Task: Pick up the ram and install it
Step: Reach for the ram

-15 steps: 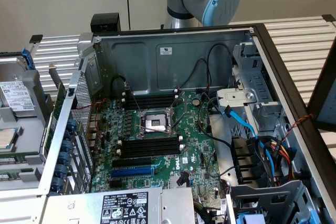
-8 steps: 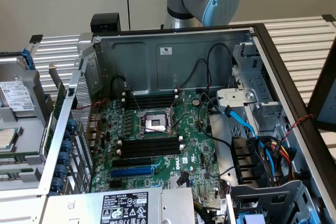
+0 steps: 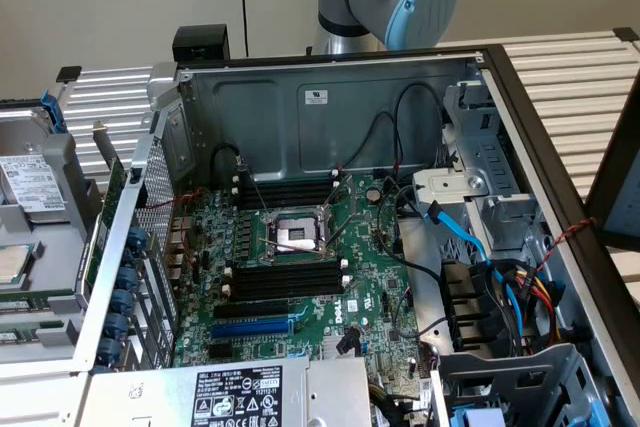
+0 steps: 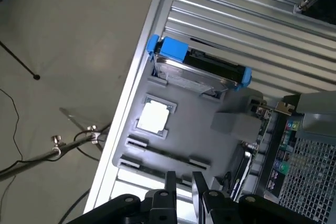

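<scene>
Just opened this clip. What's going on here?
The robot arm's gripper hangs open and empty above the grey parts tray beside an open computer case. The ram sticks, sitting in the tray's slots, are untouched. The black memory slots on the motherboard look empty, so nothing is installed yet.

A robotics lab: opened computer case (image 3: 330, 107) on a slatted aluminium table (image 3: 570, 72)
</scene>
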You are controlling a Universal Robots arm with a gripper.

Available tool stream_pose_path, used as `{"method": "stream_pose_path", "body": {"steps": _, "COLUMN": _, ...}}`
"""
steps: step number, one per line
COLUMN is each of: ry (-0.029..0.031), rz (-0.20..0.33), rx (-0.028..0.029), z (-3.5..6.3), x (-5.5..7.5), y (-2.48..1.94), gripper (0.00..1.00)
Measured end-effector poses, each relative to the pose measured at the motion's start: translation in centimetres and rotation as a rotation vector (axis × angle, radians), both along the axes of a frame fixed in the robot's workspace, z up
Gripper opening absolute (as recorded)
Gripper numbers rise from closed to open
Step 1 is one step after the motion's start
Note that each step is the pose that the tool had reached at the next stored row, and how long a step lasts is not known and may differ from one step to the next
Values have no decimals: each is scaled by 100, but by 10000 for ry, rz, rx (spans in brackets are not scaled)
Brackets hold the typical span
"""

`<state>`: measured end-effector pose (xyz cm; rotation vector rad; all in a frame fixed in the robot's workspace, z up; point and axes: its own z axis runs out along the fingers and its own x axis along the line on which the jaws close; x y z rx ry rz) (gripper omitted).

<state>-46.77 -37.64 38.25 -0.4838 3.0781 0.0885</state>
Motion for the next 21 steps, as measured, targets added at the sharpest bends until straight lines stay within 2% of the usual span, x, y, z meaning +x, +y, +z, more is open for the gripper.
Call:
{"method": "stream_pose_path", "body": {"steps": 12, "ry": -11, "rz": 1527, "rx": 13, "z": 0, "x": -12, "y": 0, "gripper": 27}}
{"method": "stream_pose_path", "body": {"steps": 21, "ry": -12, "rz": 2989, "rx": 25, "z": 0, "x": -15, "y": 0, "gripper": 27}}
